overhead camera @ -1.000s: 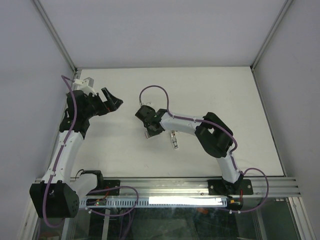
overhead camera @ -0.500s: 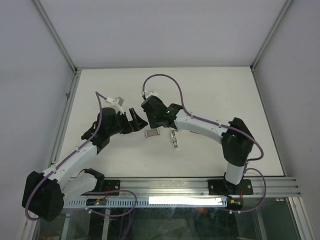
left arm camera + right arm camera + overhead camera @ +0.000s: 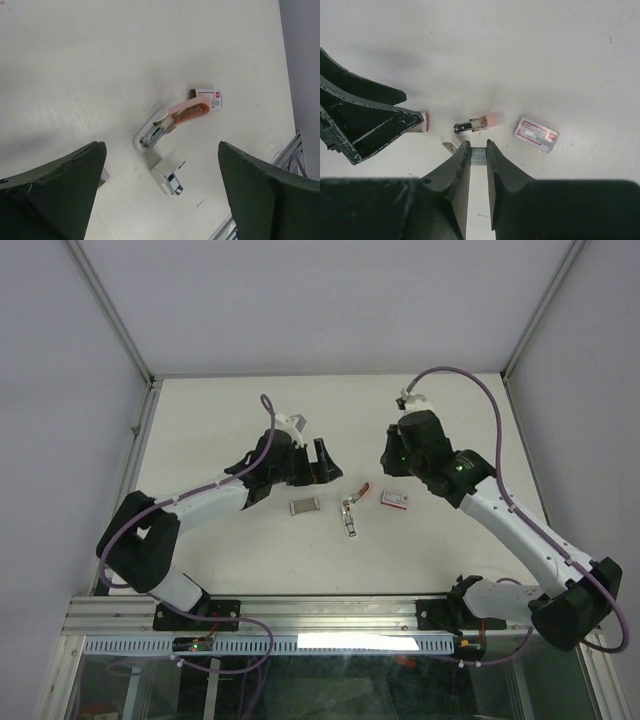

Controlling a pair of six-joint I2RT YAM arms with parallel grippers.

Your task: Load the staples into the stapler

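Observation:
The stapler (image 3: 349, 514) lies open on the table, its pink top (image 3: 190, 110) swung away from the white base and metal track (image 3: 151, 134); it also shows in the right wrist view (image 3: 474, 124). A flat silvery-grey rectangle with a brownish rim, the staples (image 3: 303, 506), lies left of it. My right gripper (image 3: 392, 462) hovers above the table, shut on a short grey ribbed strip of staples (image 3: 478, 156). My left gripper (image 3: 322, 462) is wide open and empty above the stapler, also seen from the left wrist (image 3: 161, 145).
A red-and-white cardboard box (image 3: 396, 500) lies just right of the stapler, under my right gripper; it also shows in both wrist views (image 3: 210, 97) (image 3: 537, 134). White walls with metal rails bound the table (image 3: 450, 420).
My right arm swung up and to the right, away from the silvery rectangle, uncovering the red-and-white box. My left arm reached further right, toward the stapler.

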